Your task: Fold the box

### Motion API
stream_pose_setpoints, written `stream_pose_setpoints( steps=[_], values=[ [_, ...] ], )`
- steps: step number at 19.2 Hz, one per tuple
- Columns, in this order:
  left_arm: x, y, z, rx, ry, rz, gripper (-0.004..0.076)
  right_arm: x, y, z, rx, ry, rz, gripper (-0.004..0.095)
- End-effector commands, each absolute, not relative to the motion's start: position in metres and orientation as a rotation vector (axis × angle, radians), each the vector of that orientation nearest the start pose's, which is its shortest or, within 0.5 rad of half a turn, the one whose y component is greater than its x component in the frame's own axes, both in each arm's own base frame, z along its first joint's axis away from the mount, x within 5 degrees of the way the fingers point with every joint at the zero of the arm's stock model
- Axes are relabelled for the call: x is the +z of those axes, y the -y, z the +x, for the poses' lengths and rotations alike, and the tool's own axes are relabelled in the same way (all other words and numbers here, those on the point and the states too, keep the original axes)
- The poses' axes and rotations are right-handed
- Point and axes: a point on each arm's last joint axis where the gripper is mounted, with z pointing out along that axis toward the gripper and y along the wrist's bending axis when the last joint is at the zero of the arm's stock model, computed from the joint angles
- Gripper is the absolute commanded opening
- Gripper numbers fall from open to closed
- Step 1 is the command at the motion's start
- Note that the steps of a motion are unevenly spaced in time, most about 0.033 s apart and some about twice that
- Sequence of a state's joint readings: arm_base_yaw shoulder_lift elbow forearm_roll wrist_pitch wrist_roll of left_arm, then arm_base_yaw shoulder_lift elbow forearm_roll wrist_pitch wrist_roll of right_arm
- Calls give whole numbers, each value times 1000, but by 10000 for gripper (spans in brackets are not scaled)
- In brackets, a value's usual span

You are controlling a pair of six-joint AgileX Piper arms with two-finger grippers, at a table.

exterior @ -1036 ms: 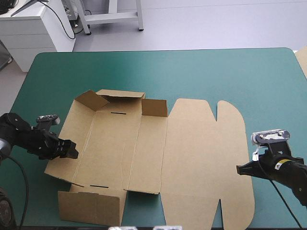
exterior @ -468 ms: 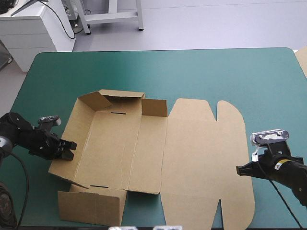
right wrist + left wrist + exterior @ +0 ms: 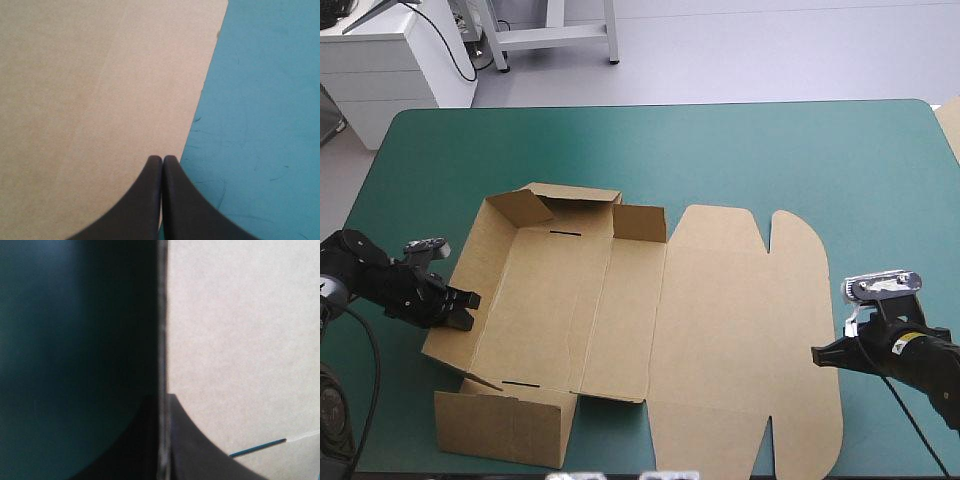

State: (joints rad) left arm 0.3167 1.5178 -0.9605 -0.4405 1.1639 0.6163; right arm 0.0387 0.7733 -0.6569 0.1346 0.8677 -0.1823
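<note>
While the left hand (image 3: 466, 306) grips the box (image 3: 720, 330), right hand (image 3: 818, 352) closed, its wall now stands steeper.

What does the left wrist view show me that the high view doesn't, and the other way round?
Only the left wrist view: the edge of the box runs straight between the black fingers of the left gripper, which are all but shut on it. Only the high view: the whole sheet, its left-hand walls raised, the lid flat, and the right gripper, shut, at the lid's right edge. Both: brown board against the teal-green cover, with the left gripper at the box's left wall.
</note>
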Motion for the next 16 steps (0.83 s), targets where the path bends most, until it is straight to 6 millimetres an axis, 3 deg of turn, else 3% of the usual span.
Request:
stream_pose_setpoints(
  steps=[1,4,6,8,12,16],
  values=[
    [256,-47,265,-514,-2842,193,-8,304,-14,136,95,-2373,-195,-21],
    [276,-47,275,-460,-2774,257,-8,304,-14,136,95,-2373,-195,-21],
    [291,-31,284,-425,-2709,423,-8,304,-14,136,95,-2373,-195,-21],
    [308,-7,297,-346,-2594,598,-8,304,-13,136,93,-2373,-196,-21],
    [340,66,312,21,-2284,1042,-8,303,-14,136,95,-2381,-197,-21],
    [368,129,313,231,-1878,1237,-8,303,-14,136,95,-2383,-198,-21]
  ],
)
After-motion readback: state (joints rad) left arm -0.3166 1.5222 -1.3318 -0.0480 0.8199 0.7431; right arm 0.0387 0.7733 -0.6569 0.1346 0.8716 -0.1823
